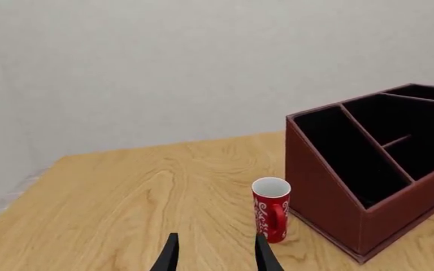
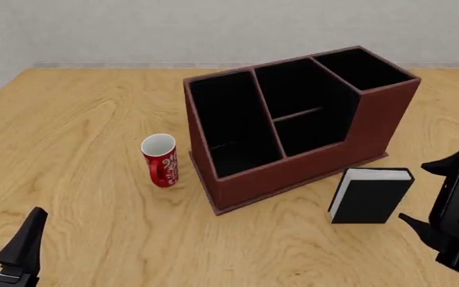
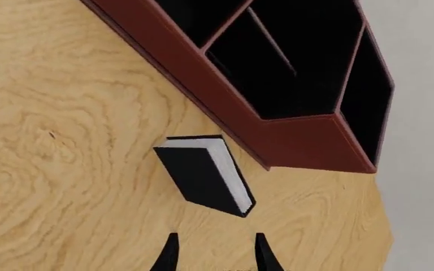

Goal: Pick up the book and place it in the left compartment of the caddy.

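Right end effector (image 2: 421,194) is hanging with fingers spread and empty just beside the book (image 2: 369,196), which is standing upright on the table (image 2: 78,119) in front of the caddy (image 2: 293,173), near its tall end. Left end effector (image 2: 2,230) is idling spread, nearest the camera. Beyond, the left compartment (image 2: 229,122) is sitting well apart from the book; a clumsy approach is risking tipping it, and the red mug (image 2: 160,160) is crowding that side

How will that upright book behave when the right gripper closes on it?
The book stands on a narrow edge, so a sideways nudge would probably tip it. Its hard covers look stiff and smooth, so possibly slippery. The right gripper is open, apart from it.
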{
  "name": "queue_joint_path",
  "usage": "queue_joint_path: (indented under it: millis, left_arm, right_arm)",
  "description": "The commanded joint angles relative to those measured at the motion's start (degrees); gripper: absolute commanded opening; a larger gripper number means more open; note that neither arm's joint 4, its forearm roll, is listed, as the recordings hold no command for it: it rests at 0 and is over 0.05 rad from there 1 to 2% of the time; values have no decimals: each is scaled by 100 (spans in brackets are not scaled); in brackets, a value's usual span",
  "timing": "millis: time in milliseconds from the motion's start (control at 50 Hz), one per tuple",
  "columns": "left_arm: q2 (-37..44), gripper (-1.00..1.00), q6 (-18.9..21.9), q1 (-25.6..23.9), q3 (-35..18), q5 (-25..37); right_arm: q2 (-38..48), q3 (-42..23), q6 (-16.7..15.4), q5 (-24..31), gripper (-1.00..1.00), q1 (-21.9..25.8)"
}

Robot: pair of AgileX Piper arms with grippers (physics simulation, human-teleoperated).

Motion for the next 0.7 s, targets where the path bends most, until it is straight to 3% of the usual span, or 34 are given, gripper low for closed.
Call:
queue_joint_path:
  millis: [20, 200, 320, 400, 440, 500, 580, 700]
  left_arm:
    - [0, 100, -17, 23, -13, 10]
    - [0, 100, -23, 35, 23, -15]
    - [0, 100, -30, 54, 14, 3]
    - [0, 100, -54, 92, 14, -3]
    - [0, 100, -84, 120, 14, 6]
    - [0, 100, -79, 122, 35, -3]
    - [0, 100, -102, 150, 21, 18]
    - [0, 100, -115, 166, 16, 29]
  right_arm:
    - [566, -343, -242, 20, 100, -368]
    - [716, -140, -769, -347, 100, -488]
    - [789, -181, -706, -426, 100, -344]
    - [845, -133, -911, -557, 100, -421]
    - [872, -225, -774, -479, 100, -282]
    - [849, -79, -963, -448, 100, -296]
    - [1018, -134, -882, -441, 100, -280]
    - [1224, -21, -1062, -579, 100, -404]
